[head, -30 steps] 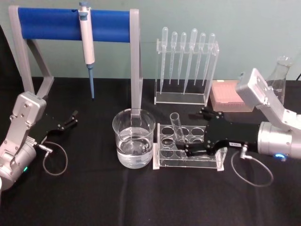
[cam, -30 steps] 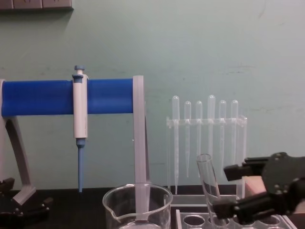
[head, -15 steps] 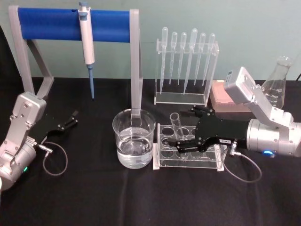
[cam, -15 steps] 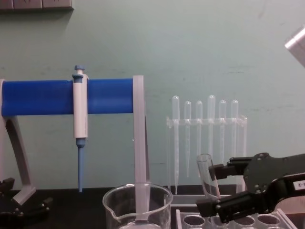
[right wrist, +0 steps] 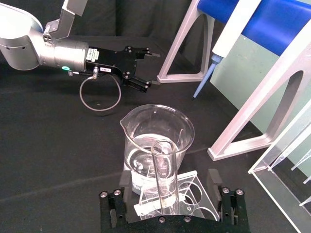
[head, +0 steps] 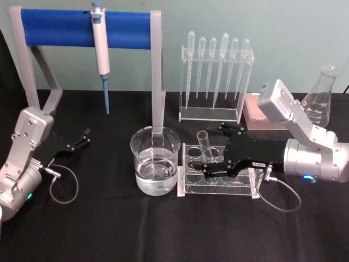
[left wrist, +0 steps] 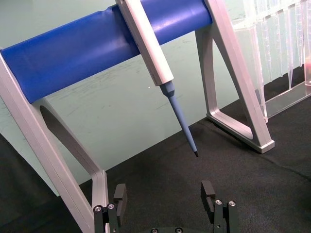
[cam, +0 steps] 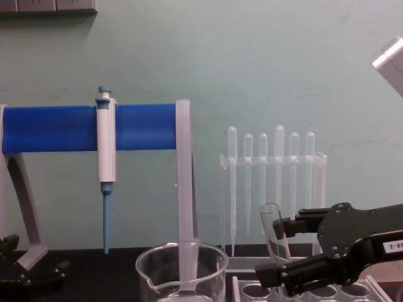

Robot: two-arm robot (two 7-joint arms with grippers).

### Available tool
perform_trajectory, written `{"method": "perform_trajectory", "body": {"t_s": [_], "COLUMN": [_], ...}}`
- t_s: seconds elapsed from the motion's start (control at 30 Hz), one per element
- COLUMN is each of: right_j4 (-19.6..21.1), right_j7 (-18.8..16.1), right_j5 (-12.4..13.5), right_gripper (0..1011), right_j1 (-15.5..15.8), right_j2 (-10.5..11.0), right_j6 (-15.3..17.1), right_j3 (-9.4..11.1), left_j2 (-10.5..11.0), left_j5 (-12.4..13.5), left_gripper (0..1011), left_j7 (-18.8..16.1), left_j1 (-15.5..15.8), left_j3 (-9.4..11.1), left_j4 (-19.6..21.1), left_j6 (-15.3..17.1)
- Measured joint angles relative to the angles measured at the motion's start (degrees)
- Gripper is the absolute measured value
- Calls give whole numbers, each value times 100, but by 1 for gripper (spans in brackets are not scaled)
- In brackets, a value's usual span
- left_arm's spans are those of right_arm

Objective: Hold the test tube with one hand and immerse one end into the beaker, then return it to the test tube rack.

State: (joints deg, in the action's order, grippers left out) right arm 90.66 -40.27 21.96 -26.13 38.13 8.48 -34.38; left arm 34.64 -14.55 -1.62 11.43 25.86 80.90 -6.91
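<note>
Your right gripper (head: 214, 148) has slid left over the test tube rack (head: 188, 186), so its released, spread jaws now straddle the near-upright test tube (head: 204, 143), while the left gripper (head: 77, 143) sits open, well apart.

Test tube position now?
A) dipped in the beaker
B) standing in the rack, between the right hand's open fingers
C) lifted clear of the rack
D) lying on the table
B: the test tube leans in a hole of the test tube rack, with the right hand open on either side of it.
</note>
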Motion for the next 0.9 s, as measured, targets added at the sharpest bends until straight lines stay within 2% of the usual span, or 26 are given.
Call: {"method": "perform_trajectory", "body": {"t_s": [0.2,0.27,0.3,0.4,0.43,0.5,0.63,0.67,0.7,0.77,0.8,0.9], "right_j4": [2,4,5,7,7,8,9,9,9,9,9,9], "right_j7": [0,0,0,0,0,0,0,0,0,0,0,1], "right_j5": [4,5,6,7,7,8,10,10,11,12,12,14], "right_gripper": [870,810,748,691,629,592,447,447,367,345,283,228], "right_j1": [-2,-2,-2,-2,-2,-2,-2,-2,-2,-2,-2,-2], "right_j2": [2,4,4,5,6,6,6,6,7,7,7,6], "right_j6": [9,13,14,17,17,18,20,21,21,22,23,23], "right_j3": [3,4,5,7,8,9,10,10,10,10,10,10], "left_j2": [0,0,0,0,0,0,0,0,0,0,0,0], "left_j5": [0,0,0,0,0,0,0,0,0,0,0,0], "left_gripper": [1000,1000,1000,1000,1000,1000,1000,1000,1000,1000,1000,1000], "left_j7": [0,0,0,0,0,0,0,0,0,0,0,0], "left_j1": [0,0,0,0,0,0,0,0,0,0,0,0], "left_j3": [0,0,0,0,0,0,0,0,0,0,0,0], "left_j4": [0,0,0,0,0,0,0,0,0,0,0,0], "left_j6": [0,0,0,0,0,0,0,0,0,0,0,0]}}
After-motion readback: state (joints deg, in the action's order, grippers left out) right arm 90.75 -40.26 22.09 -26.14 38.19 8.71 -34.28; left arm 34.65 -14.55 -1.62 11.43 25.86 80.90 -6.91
